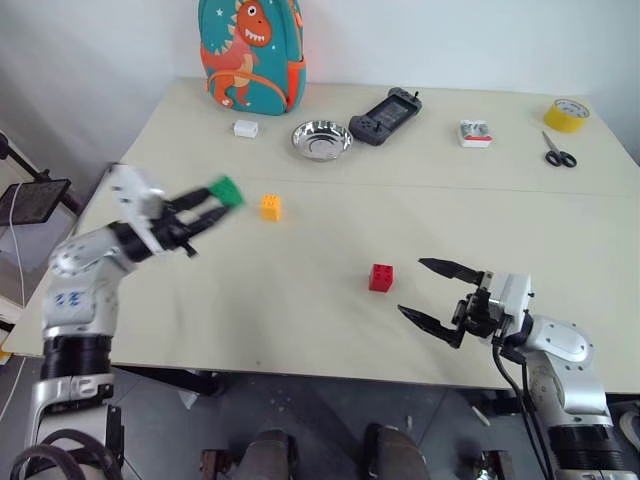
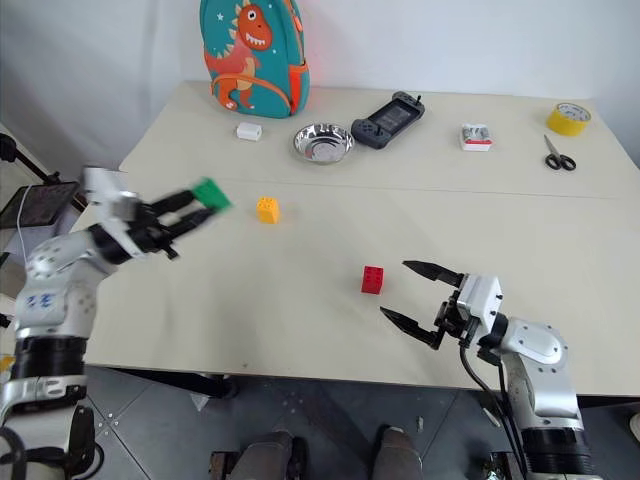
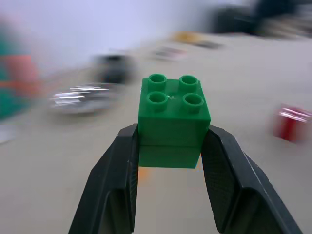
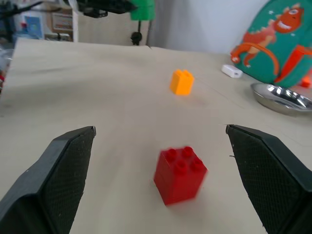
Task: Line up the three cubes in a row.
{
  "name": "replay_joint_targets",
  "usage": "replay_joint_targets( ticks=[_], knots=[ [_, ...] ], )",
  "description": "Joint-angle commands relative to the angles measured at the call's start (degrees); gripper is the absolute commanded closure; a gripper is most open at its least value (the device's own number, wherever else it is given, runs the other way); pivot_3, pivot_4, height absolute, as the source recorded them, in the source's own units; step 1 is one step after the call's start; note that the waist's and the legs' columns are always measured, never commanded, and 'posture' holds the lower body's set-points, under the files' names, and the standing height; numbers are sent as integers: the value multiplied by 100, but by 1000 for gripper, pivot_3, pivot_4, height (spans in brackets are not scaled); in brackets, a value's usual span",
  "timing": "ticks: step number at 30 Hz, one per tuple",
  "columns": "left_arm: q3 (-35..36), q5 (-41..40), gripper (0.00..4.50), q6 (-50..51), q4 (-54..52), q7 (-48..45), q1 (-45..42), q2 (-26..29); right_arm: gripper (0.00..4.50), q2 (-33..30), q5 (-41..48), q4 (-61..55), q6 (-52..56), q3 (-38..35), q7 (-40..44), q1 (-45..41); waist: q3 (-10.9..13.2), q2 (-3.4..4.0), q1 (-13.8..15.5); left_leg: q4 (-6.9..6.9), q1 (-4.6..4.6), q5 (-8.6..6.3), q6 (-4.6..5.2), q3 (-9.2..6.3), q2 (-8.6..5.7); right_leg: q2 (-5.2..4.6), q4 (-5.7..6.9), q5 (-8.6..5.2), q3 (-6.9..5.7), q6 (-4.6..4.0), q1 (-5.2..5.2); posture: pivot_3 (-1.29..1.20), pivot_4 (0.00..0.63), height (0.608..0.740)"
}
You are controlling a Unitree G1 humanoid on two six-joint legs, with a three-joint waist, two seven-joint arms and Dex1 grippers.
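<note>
**Green cube held in the air, red and yellow-orange cubes waiting on the counter**

You have the green cube (image 1: 226, 192) clamped between the two black fingers of the left gripper (image 1: 212, 206), in the left middle of the head view. The fingers press on its two opposite side walls and the studs face up, as the left wrist view shows well. It hangs above the counter (image 1: 300, 300), not resting on it. This hold is good for you: the cube is upright, so I judge you can set it down flat without turning it.

The yellow-orange cube (image 1: 270, 207) stands on the counter just to the right of the held cube in the frame. The red cube (image 1: 381, 277) stands lower and more to the right, near the centre, well apart from the yellow-orange one. These two give already a slanted line, so probably the green cube is lifted to be brought onto that line, or beside one of them.

Your right gripper (image 1: 432, 292) is wide open and holds nothing. It sits in the lower right, its fingers pointing toward the red cube, which stands in front of the gap between them, not touched. I think it waits there to take or push the red cube.

The bowl (image 1: 322, 139) and other things at the top stay outside the task.
</note>
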Motion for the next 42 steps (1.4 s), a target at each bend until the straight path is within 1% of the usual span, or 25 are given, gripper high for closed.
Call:
replay_joint_targets(
  ticks=[1,4,7,12,16,22,24,26,27,31,32,35,38,39,42],
  knots=[
    [-809,396,2990,-442,741,-1281,-273,-220,0,-174,31,-246,-146,-302,-104,164,2,-2,-42,0,-2,0,0,1,2,3,0,0,0,0,-3,0,150,740],
    [-1139,794,2990,-1191,1770,-1650,-709,-606,0,-289,89,-446,-59,-395,-164,313,6,-9,-92,1,-4,0,0,8,7,10,-2,0,3,-1,-6,0,150,740],
    [-1228,1106,2990,-1871,2817,-1768,-1182,-960,0,-387,123,-640,17,-491,-221,468,13,-21,-119,7,-8,0,1,7,8,9,-3,0,3,-1,-6,0,150,740],
    [-1171,1381,2990,-2603,3842,-1731,-1674,-1350,0,-414,134,-941,103,-577,-409,712,14,-24,-109,8,-10,-4,7,7,7,6,-5,1,3,1,-5,0,150,740],
    [-1081,1554,2990,-2857,4489,-1605,-1907,-1392,0,-393,134,-1140,218,-532,-538,776,16,-26,-115,12,-12,-5,9,7,6,5,-5,1,3,2,-5,0,150,740],
    [-937,1778,2990,-3049,4965,-1346,-2169,-1373,0,-334,165,-1242,439,-273,-624,434,17,-28,-119,14,-11,-5,9,6,7,5,-3,1,4,2,-5,0,150,740],
    [-898,1823,2283,-3059,5025,-1310,-2204,-1387,0,-342,178,-1177,473,-210,-578,360,17,-28,-119,13,-12,-6,10,5,7,5,-3,1,3,2,-5,0,150,740],
    [-815,1804,1744,-2937,5039,-1323,-2220,-1382,0,-354,199,-1111,504,-165,-511,310,18,-30,-105,13,-12,-6,12,5,7,5,-3,2,2,3,-5,0,150,740],
    [-776,1809,1391,-2923,5028,-1285,-2218,-1377,0,-355,205,-1087,510,-155,-494,294,19,-31,-97,13,-14,-6,12,4,7,5,-3,2,1,3,-5,0,150,740],
    [-402,1509,141,-2855,4472,-1321,-1948,-1143,0,-337,335,-935,645,-27,-323,95,20,-32,-125,16,-15,-6,12,4,6,5,-4,3,2,5,-5,0,150,740],
    [-241,1357,10,-2685,4131,-1282,-1726,-1017,0,-296,380,-897,680,2,-310,0,19,-32,-144,16,-14,-7,12,3,7,5,-1,3,2,5,-5,0,150,740],
    [204,970,10,-2110,2928,-907,-924,-708,0,-173,419,-784,620,38,-298,-209,19,-31,-232,8,-6,-7,10,4,12,7,3,2,4,4,-7,0,150,740],
    [707,513,10,-1161,1025,-295,468,-410,0,-54,450,-692,572,71,-272,-356,19,-31,-292,5,-6,-9,7,-1,15,7,5,2,3,4,-8,0,150,740],
    [985,406,10,-930,387,85,1048,-384,0,-3,443,-637,539,86,-277,-417,20,-32,-290,7,-3,-13,7,-3,16,6,8,2,5,4,-6,0,150,740],
    [1687,183,10,-528,-749,1120,2181,-511,0,131,391,-429,444,76,-372,-604,21,-33,-266,11,-4,-16,7,-11,18,5,8,2,7,4,-6,0,150,740]
  ],
)
